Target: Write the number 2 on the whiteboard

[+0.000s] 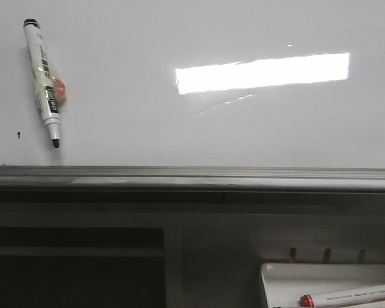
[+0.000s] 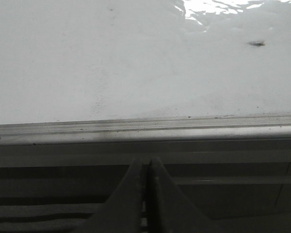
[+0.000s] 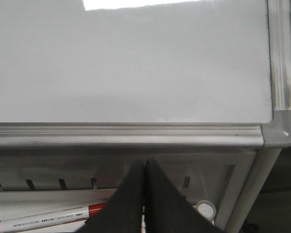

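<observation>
Left gripper [image 2: 145, 194] pinched together on nothing, hanging just off the whiteboard's [image 1: 199, 138] grey near rail; right gripper [image 3: 144, 199] clenched and empty too, by the near right corner. No number 2 drawn yet. The black marker [image 1: 43, 80] lies uncapped near the board's left edge — light, stiff, probably slick-barrelled, so I'd take it mid-barrel across the label.

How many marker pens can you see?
2. A black-tipped marker lies uncapped on the whiteboard, at the robot's left. A red-capped marker lies in the white tray below the board's right side. More may be hidden.
</observation>
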